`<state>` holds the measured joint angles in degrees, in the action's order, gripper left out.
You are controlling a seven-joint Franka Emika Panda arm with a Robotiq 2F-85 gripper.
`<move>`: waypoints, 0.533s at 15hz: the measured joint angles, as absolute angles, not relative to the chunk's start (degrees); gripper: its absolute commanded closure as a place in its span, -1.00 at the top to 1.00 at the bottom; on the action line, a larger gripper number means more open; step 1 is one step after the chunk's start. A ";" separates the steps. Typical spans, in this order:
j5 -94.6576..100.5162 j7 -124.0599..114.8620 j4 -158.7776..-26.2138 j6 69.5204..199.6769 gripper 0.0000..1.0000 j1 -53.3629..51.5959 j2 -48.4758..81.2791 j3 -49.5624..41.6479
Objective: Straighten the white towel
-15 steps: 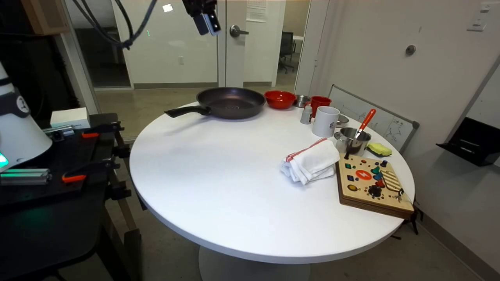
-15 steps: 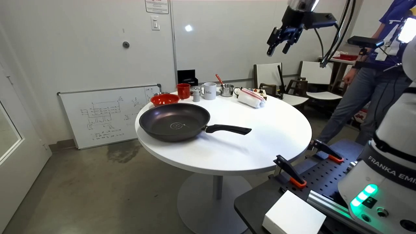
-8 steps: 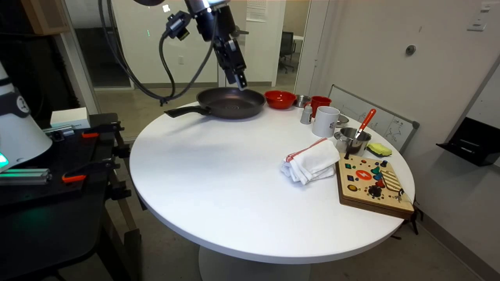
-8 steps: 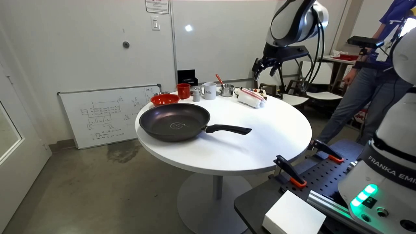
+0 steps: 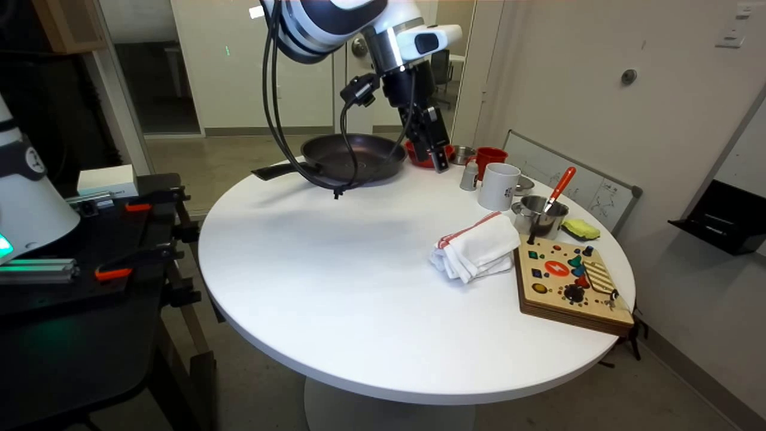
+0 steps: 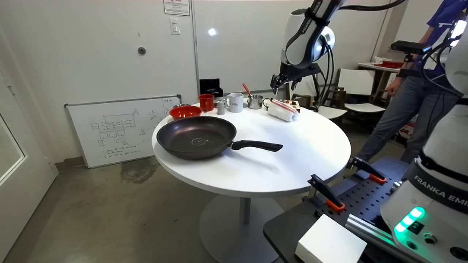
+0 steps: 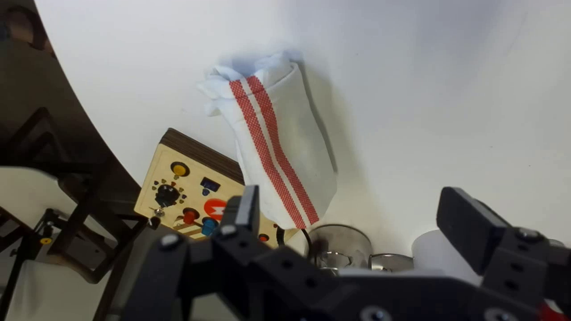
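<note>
my claw (image 7: 350, 200) spread wide above the tabletop (image 7: 415, 111), in the wrist view the folded towel (image 7: 277, 141) at its ten o'clock, board (image 7: 194, 189) at the towel's eight o'clock

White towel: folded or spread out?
Folded, though not neatly: an exterior view shows the white towel in stacked layers, and in the wrist view its red stripes run along a narrow bundle with one end crumpled.

The jointed white-and-black robot arm (image 6: 298, 44) reaches out from its rounded white base (image 6: 438, 215), its silver-and-white wrist (image 5: 386, 51) slanting down; the black two-fingered claw (image 7: 350, 207) hangs in the air, angled downward, fingers (image 7: 466, 229) spread wide apart.
</note>
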<state>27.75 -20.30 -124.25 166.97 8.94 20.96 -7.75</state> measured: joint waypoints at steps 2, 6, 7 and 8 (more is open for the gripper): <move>27.75 -20.49 -123.55 166.90 1.00 8.76 21.63 -7.84; 26.53 -19.61 -123.70 166.84 1.00 5.11 21.76 -11.96; 26.52 -19.64 -123.68 166.76 1.00 3.54 22.02 -13.72; 26.46 -19.64 -123.52 166.76 1.00 2.33 22.50 -15.10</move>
<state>26.46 -19.64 -123.52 166.76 2.33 22.50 -15.10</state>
